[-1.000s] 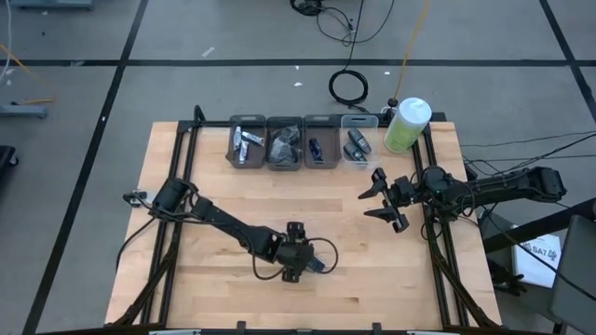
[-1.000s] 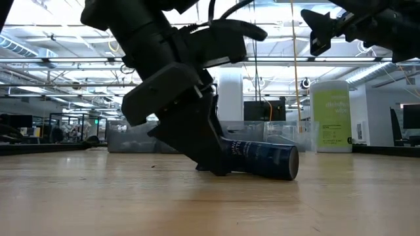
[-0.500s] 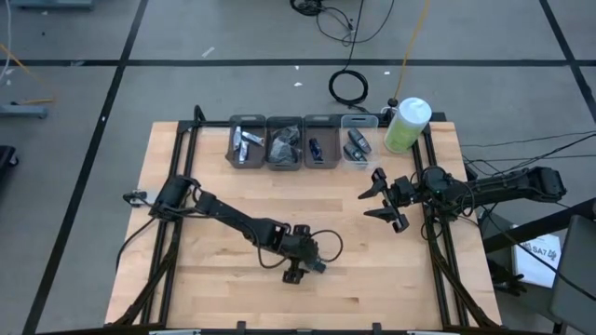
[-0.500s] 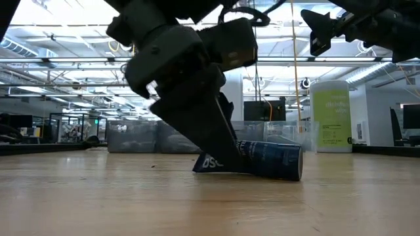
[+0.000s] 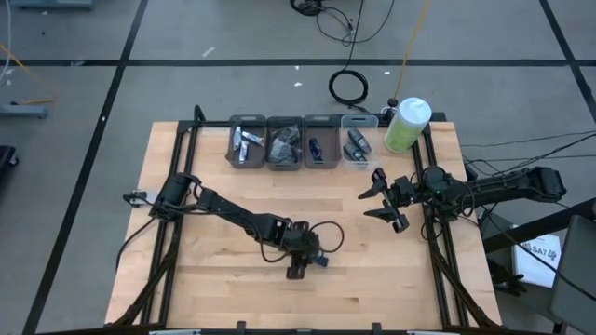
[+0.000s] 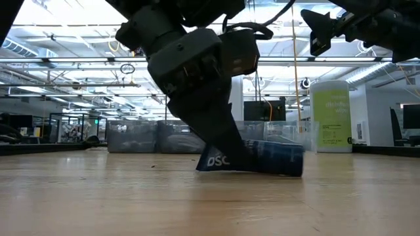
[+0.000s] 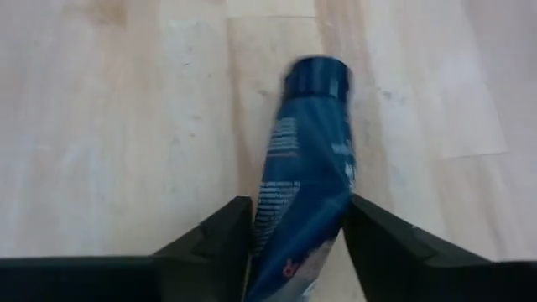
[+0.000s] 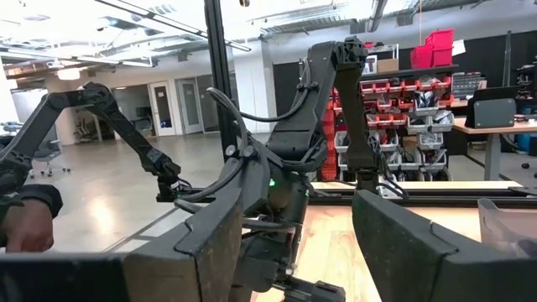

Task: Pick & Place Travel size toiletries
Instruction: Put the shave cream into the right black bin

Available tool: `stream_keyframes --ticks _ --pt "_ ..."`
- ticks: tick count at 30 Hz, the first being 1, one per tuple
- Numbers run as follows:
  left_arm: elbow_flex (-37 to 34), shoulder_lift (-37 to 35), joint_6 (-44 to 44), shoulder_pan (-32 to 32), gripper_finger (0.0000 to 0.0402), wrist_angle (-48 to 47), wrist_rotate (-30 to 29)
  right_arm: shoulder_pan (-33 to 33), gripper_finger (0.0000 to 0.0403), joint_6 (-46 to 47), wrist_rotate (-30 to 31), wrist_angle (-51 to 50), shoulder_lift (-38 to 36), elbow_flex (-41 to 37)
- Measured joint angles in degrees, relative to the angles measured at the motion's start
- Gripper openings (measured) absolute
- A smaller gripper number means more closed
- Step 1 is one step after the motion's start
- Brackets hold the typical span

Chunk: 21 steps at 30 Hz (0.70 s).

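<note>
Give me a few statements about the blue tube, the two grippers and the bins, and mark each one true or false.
1. The left gripper has its fingers on either side of the dark blue tube. True.
2. The tube stands upright. False: it lies on the table.
3. The right gripper holds a tube. False: it is open and empty.
4. Four bins sit in a row at the table's far edge. True.
5. The green bottle lies in a bin. False: it stands beside them.
</note>
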Motion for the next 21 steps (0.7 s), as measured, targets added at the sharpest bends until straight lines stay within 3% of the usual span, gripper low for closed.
stream_keyframes --ticks 4,13,21 --pt "0.0 0.0 -0.2 0.4 0.0133 0.3 4.3 0.0 0.0212 0.0 0.0 0.0 0.0 0.0" --pt "0.0 -0.1 2.2 0.4 0.0061 4.0 3.0 0.0 0.0212 0.0 0.0 -0.4 0.0 0.0" --pt "0.1 -0.6 5.0 0.4 0.0052 4.4 -7.4 0.0 0.0212 0.0 0.0 -0.8 0.0 0.0"
